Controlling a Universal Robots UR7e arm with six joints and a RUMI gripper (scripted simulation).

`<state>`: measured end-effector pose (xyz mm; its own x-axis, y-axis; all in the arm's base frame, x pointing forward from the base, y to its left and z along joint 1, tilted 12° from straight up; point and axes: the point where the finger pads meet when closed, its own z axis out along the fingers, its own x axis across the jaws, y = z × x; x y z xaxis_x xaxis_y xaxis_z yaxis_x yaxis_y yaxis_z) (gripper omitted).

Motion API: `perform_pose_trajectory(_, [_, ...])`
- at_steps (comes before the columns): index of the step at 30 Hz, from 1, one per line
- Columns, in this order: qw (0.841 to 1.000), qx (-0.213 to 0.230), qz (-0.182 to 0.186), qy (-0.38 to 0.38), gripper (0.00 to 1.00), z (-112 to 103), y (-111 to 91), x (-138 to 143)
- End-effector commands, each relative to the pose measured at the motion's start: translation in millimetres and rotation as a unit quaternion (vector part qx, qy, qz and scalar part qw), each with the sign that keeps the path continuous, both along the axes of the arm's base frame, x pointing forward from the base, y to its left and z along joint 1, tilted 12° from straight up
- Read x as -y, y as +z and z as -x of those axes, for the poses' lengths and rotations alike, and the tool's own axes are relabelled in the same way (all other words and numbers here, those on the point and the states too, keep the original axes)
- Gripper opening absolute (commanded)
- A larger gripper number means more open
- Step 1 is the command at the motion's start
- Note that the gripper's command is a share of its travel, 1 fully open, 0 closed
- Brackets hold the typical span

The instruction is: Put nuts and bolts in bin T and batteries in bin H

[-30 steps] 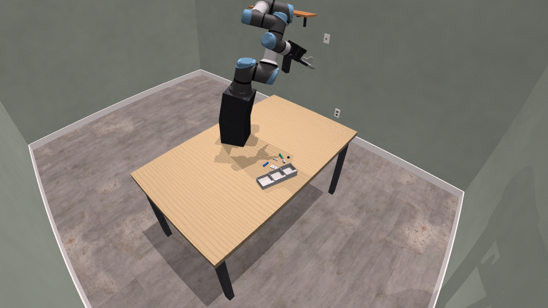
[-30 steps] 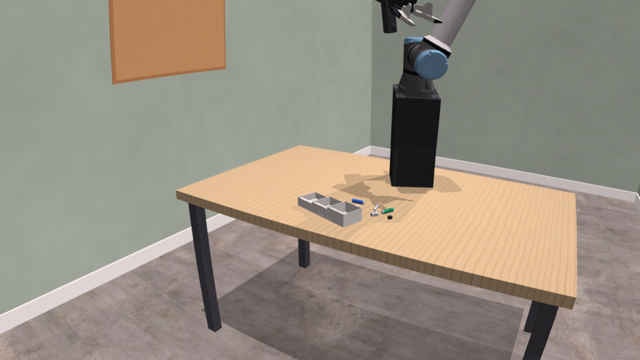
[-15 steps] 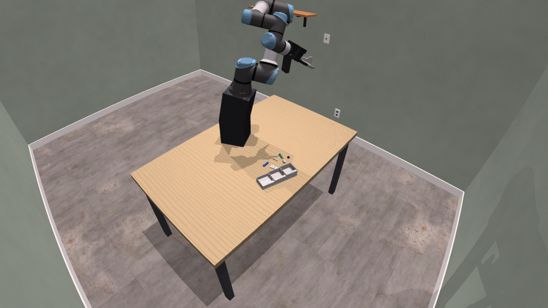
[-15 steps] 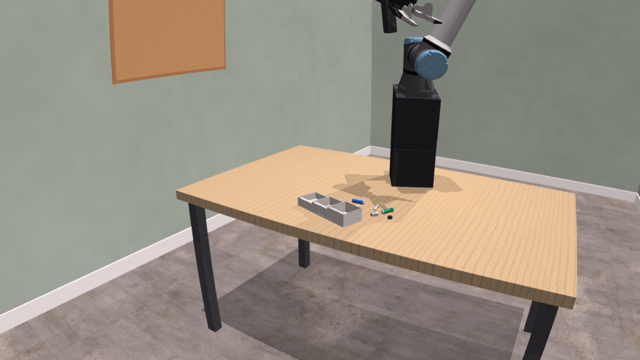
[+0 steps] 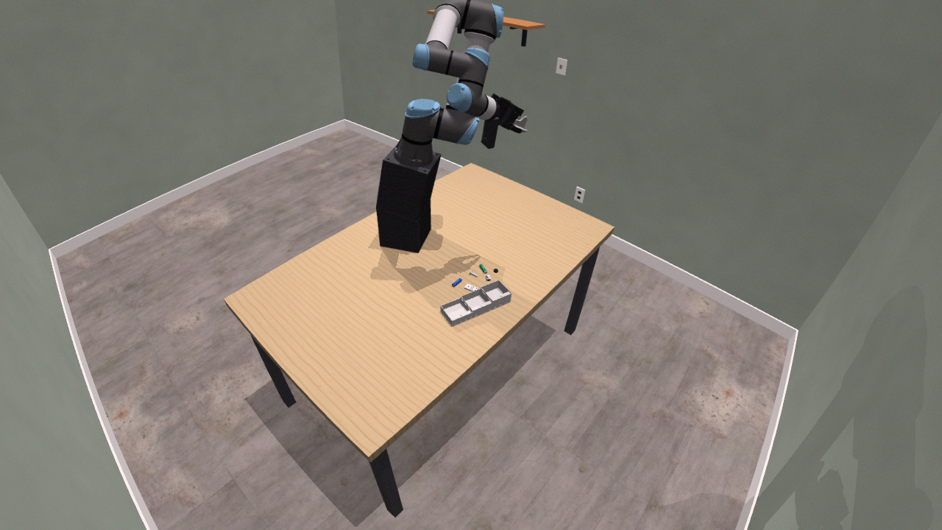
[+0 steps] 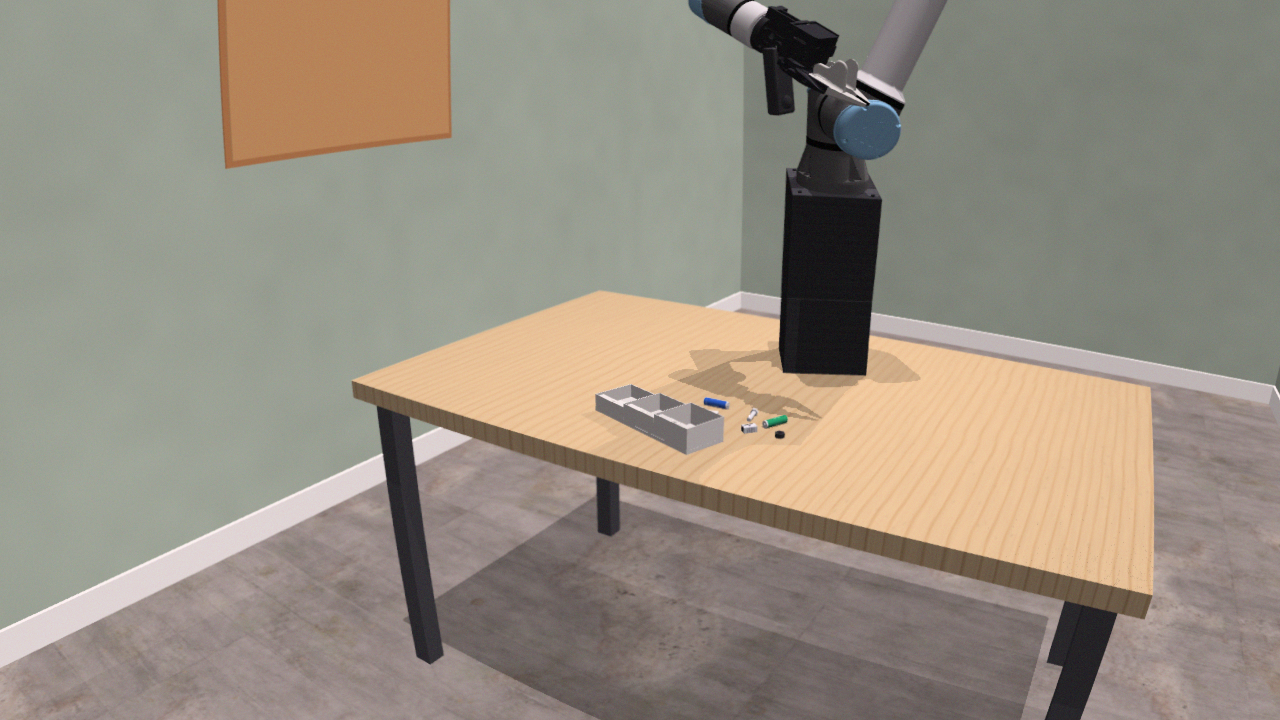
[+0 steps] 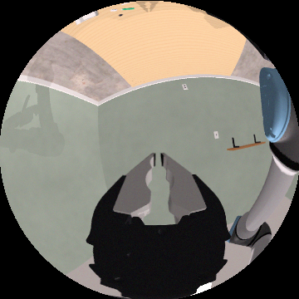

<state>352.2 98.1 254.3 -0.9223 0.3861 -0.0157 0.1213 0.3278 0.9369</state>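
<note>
My gripper (image 5: 522, 124) (image 6: 845, 84) (image 7: 158, 154) is shut on nothing and points at the wall, high above the table (image 5: 369, 342) (image 6: 939, 465). A grey row of three bins (image 5: 476, 302) (image 6: 659, 417) stands on the table. Beside it lie a blue battery (image 5: 456, 282) (image 6: 715, 402), a green battery (image 5: 483, 268) (image 6: 775, 420), a small black nut (image 5: 495, 271) (image 6: 779, 436), a silver bolt (image 5: 472, 272) (image 6: 751, 415) and a silver piece (image 5: 488, 278) (image 6: 748, 428). A small white piece (image 5: 470, 287) lies by the bins. I cannot read the bin letters.
The arm's black pedestal (image 5: 405, 204) (image 6: 827, 277) stands at the table's far side. An orange wall shelf (image 5: 523, 25) (image 7: 246, 145) hangs behind the arm. An orange board (image 6: 333, 76) hangs on the wall.
</note>
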Motion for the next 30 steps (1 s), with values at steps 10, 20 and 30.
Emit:
perform_pose_trajectory(10, [1.000,-0.001,0.002,0.000,0.04,-24,-103,-6])
perform_pose_trajectory(20, [1.000,-0.001,0.002,0.000,0.04,-35,-162,-10])
perform_pose_trajectory(30, [1.000,-0.001,0.002,0.000,0.04,-43,-218,-13])
